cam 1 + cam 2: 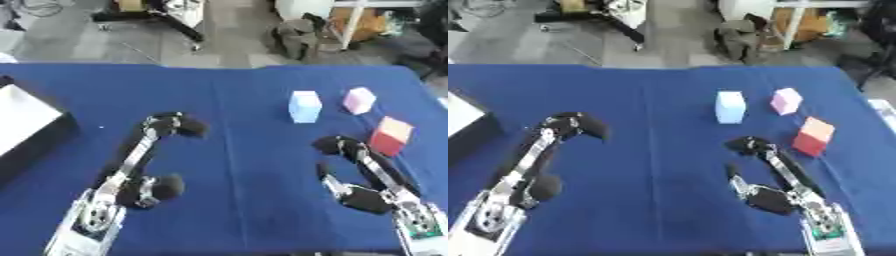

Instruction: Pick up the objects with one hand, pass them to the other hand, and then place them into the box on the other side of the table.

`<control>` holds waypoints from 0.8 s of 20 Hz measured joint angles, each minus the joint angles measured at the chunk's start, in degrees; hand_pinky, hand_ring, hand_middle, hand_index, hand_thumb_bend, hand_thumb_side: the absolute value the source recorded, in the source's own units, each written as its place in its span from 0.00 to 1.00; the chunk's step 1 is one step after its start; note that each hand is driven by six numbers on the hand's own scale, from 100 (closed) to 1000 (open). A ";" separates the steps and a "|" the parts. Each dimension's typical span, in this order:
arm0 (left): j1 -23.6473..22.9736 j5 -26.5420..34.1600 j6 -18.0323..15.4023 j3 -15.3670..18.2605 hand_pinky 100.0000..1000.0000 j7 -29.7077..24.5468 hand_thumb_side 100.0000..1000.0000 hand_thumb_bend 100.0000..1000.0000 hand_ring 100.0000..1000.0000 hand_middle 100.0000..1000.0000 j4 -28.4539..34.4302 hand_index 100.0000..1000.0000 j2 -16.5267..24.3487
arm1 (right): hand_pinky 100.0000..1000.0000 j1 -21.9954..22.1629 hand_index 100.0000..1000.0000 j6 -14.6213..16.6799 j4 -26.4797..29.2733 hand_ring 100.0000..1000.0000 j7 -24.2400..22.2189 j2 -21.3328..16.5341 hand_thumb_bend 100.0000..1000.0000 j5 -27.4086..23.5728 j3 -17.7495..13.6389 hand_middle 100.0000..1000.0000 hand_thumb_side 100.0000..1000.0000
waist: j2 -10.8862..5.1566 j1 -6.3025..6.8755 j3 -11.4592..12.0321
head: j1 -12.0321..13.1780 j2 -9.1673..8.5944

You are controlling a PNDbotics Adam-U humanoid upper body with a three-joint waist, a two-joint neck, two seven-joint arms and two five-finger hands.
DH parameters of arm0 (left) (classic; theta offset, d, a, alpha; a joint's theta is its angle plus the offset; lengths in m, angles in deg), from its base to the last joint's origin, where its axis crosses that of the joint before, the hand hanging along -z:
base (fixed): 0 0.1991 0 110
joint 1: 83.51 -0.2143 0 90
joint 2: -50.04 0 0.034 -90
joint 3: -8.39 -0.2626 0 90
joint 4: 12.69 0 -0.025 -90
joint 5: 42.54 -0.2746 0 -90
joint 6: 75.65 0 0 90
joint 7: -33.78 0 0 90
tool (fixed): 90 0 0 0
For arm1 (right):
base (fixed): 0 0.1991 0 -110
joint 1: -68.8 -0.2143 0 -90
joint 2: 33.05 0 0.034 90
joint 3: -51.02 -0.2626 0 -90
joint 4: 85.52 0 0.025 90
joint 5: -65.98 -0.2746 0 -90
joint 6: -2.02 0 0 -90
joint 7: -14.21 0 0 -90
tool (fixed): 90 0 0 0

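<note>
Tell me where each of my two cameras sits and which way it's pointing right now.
Left eye view: in the head, looking down at the blue table; left robot hand and right robot hand both show, and the box at the left edge.
Right eye view: beside it, facing the same way; both hands show, the box nearly cut off.
Shared: light blue block, pink block, red block, all untouched.
</note>
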 measured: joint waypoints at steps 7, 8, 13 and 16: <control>-0.48 -2.77 -1.20 0.04 0.68 -1.94 0.68 0.80 0.63 0.53 0.01 0.77 -0.01 | 0.80 0.30 0.80 0.38 0.73 0.81 0.30 -1.63 0.00 0.02 0.01 0.75 0.41 | -0.42 0.15 -0.26 | -0.04 0.00; -0.53 -3.22 -1.30 0.04 0.68 -2.26 0.69 0.80 0.64 0.53 0.01 0.77 -0.01 | 0.80 0.69 0.81 0.58 1.22 0.81 0.50 -2.60 0.00 -0.04 0.00 0.75 0.41 | -0.46 0.22 -0.26 | -0.07 0.00; -1.03 -4.17 -1.49 0.04 0.68 -3.04 0.79 0.74 0.64 0.53 -0.01 0.77 -0.23 | 0.84 5.03 1.00 2.31 5.02 0.90 2.17 -10.65 0.00 -0.37 -0.47 0.88 0.37 | -0.90 0.28 -0.25 | -0.96 0.00; -1.38 -4.17 -1.42 0.01 0.68 -3.20 0.82 0.71 0.64 0.53 -0.33 0.78 -0.53 | 0.87 8.66 1.00 3.63 6.70 0.95 4.07 -16.43 0.00 0.39 -1.55 0.93 0.31 | -1.11 0.26 -0.25 | -1.95 0.00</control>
